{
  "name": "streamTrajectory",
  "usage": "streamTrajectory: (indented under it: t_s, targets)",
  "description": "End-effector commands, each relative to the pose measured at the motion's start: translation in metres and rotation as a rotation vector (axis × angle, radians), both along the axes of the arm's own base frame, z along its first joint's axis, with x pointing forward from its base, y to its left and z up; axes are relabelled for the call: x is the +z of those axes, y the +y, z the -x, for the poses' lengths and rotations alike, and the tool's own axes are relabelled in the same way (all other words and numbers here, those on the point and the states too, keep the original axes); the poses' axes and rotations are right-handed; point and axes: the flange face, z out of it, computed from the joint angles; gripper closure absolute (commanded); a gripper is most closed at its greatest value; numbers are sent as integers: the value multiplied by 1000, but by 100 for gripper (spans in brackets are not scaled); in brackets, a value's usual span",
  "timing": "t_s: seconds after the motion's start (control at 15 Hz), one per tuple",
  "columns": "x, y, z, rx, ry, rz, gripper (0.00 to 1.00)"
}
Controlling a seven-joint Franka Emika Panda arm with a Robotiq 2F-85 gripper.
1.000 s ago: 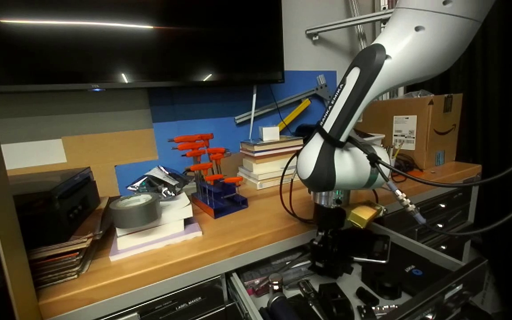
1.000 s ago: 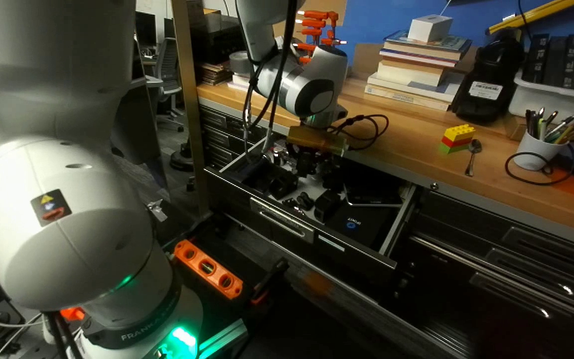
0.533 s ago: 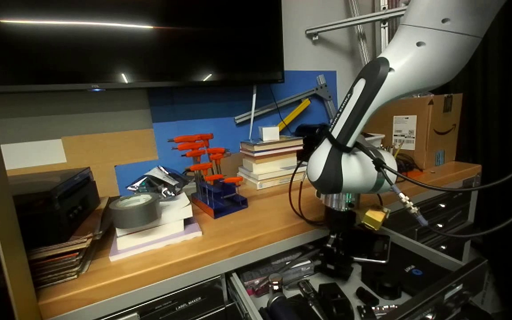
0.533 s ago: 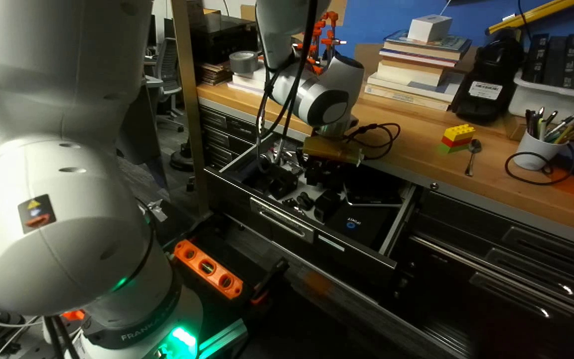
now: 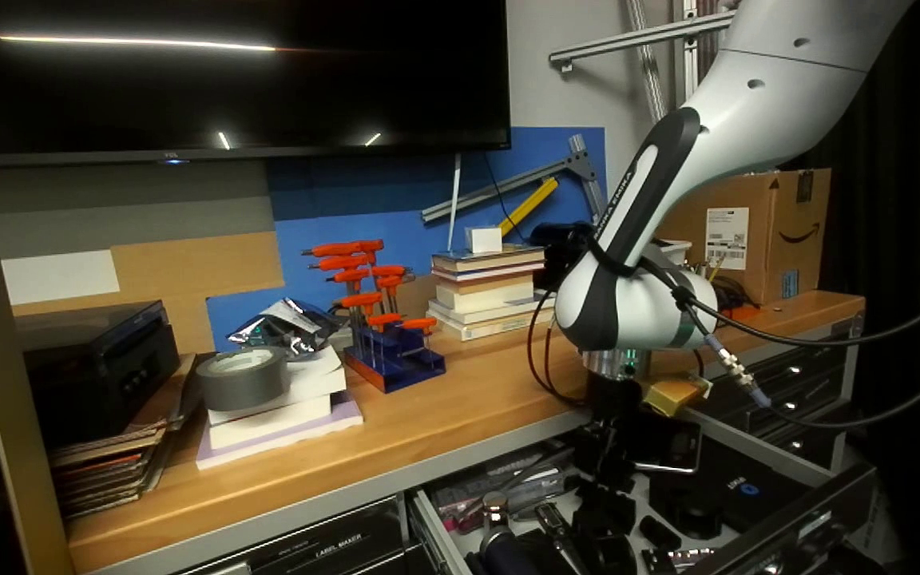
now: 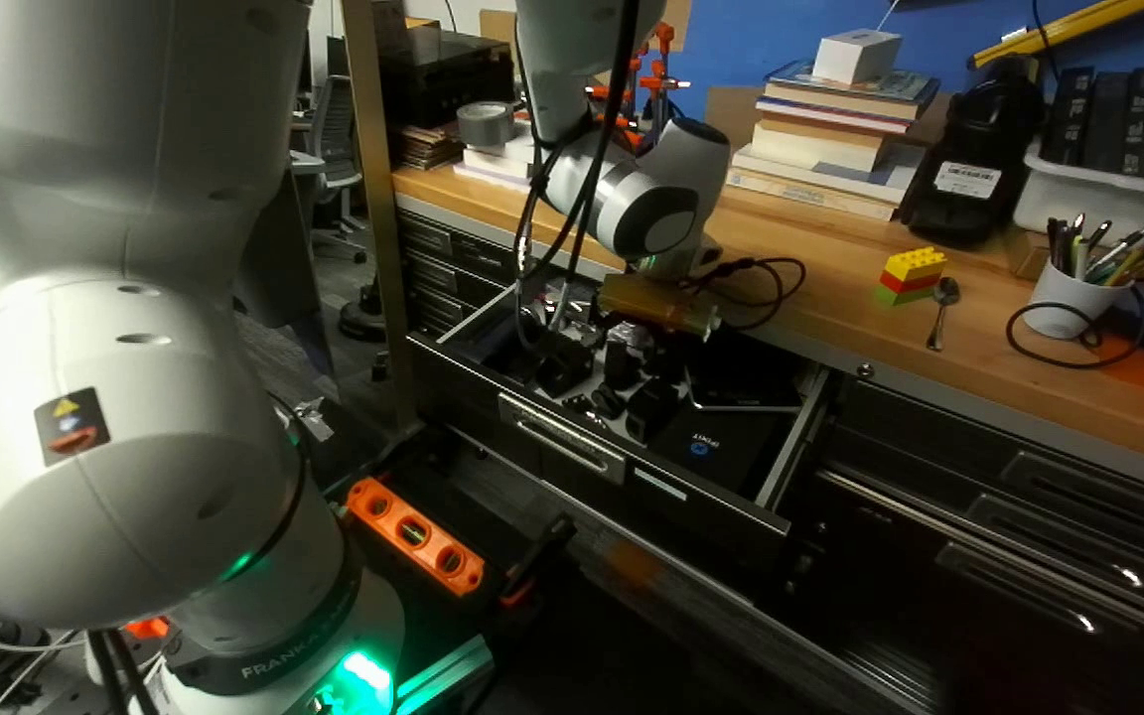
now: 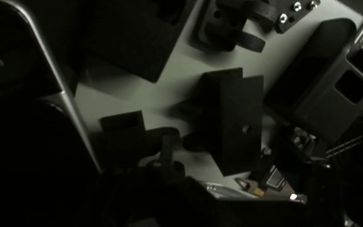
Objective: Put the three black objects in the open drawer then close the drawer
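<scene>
The hand (image 5: pixel 604 477) is over the pulled-out drawer (image 6: pixel 458 382), on the worktop (image 6: pixel 830 278) side of the drawer handle (image 6: pixel 562 445). In the wrist view its jaws stand well apart, and it seems to grip nothing. A black bracket (image 7: pixel 241 126) is inside the drawer, right below the hand, so also behind the drawer handle; which dark things there are the other two black objects is not clear. For closing, I judge, the hand must reach the drawer handle's outer side; its long axis is parallel to the worktop edge.
</scene>
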Motion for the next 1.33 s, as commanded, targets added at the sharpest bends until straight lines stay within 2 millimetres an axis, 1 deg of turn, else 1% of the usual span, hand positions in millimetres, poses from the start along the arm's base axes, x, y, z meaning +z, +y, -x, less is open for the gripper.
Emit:
streamTrajectory:
  t_s: [0.0, 0.2, 0.4, 0.53, 0.73, 0.93, 1.13, 1.27]
  targets:
    - [45, 5, 6, -184, -73, 9, 0]
    - [77, 2, 21, -336, -93, 49, 0]
    - [100, -4, 48, -484, -109, 91, 0]
    - [110, -10, 70, -578, -110, 126, 0]
    - [114, -29, 100, -706, -98, 198, 0]
    - [114, -45, 126, -844, -80, 272, 0]
    - [109, -46, 148, -985, -52, 347, 0]
    - [100, -38, 160, -1085, -18, 393, 0]
